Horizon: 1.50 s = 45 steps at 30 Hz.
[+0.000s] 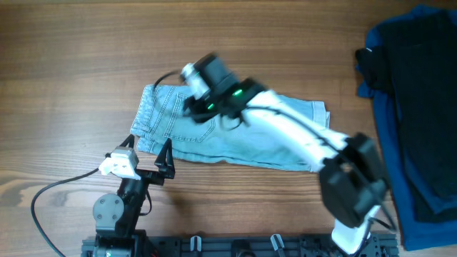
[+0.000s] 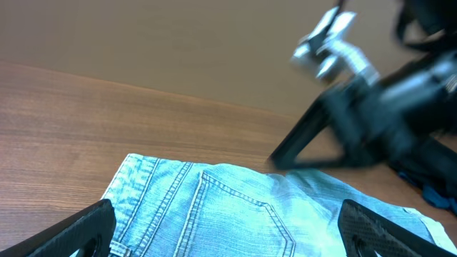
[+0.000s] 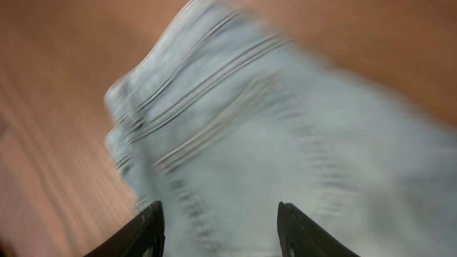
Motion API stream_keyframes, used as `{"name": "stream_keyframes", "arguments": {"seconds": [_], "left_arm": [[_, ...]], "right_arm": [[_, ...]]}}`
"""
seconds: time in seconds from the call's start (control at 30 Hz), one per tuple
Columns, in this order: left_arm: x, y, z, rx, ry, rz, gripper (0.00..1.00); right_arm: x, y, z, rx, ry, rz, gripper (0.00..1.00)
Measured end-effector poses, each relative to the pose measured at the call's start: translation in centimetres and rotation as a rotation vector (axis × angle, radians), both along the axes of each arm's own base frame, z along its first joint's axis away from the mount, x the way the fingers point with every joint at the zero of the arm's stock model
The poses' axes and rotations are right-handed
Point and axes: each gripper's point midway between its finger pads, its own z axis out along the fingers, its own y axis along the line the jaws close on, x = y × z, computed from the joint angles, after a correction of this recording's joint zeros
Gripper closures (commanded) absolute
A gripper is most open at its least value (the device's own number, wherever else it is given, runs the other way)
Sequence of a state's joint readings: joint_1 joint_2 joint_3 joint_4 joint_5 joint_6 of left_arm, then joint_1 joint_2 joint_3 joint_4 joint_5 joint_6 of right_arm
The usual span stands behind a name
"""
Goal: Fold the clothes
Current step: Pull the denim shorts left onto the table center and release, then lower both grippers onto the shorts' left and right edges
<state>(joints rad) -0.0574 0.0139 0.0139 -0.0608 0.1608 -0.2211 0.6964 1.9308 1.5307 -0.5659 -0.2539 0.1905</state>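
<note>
Over at the right edge of the wooden surface (image 1: 71, 64), a dark blue garment (image 1: 391, 164) lies spread out, running off the frame. A black garment (image 1: 421, 107) lies on top, covering much of it. Behind the surface, the left wrist view catches a plain beige wall (image 2: 178, 43).

The overhead camera looks straight down on the whole table (image 1: 71, 57), the left wrist camera sits low and looks level across the denim shorts (image 2: 235, 214) toward the right arm (image 2: 371, 121), and the blurred right wrist camera hangs close above those same shorts, which all three views share.
</note>
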Motion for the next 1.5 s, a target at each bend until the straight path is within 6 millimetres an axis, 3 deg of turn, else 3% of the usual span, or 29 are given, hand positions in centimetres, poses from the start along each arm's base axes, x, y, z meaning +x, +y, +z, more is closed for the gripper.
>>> {"name": "stream_keyframes", "arguments": {"seconds": [0.13,0.27,0.43,0.6,0.77,1.0,1.17,1.23,1.3,1.43,1.5], "left_arm": [[0.0,0.0,0.0,0.000,0.000,0.000,0.00],[0.0,0.0,0.0,0.000,0.000,0.000,0.00],[0.0,0.0,0.0,0.000,0.000,0.000,0.00],[0.0,0.0,0.0,0.000,0.000,0.000,0.00],[0.0,0.0,0.0,0.000,0.000,0.000,0.00],[-0.7,-0.8,0.9,-0.028,0.034,-0.049,0.00],[-2.5,-0.4,6.9,-0.019,0.120,-0.030,0.00],[-2.8,-0.1,8.9,0.000,0.249,-0.011,0.00],[-2.6,0.3,9.3,0.033,0.471,0.006,0.00],[0.5,0.3,9.8,0.061,0.692,0.015,0.00],[2.9,0.2,9.0,0.068,0.762,0.014,0.64]], "right_arm": [[3.3,-7.8,2.5,-0.026,0.022,-0.177,0.45],[5.2,-14.6,2.0,-0.073,0.087,-0.329,0.44],[5.0,-20.9,0.7,-0.155,0.179,-0.447,0.41],[2.2,-25.3,-0.6,-0.262,0.318,-0.518,0.37],[0.1,-27.2,-1.1,-0.349,0.396,-0.542,0.37],[-1.6,-27.9,-1.2,-0.399,0.452,-0.539,0.43],[-2.3,-28.0,-1.2,-0.412,0.478,-0.535,0.44],[-2.5,-28.0,-1.2,-0.414,0.488,-0.532,0.52],[-3.0,-28.0,-1.2,-0.416,0.503,-0.525,0.53],[-3.3,-28.0,-0.5,-0.411,0.499,-0.525,0.60],[-3.4,-28.0,0.1,-0.404,0.484,-0.524,0.86]]}}
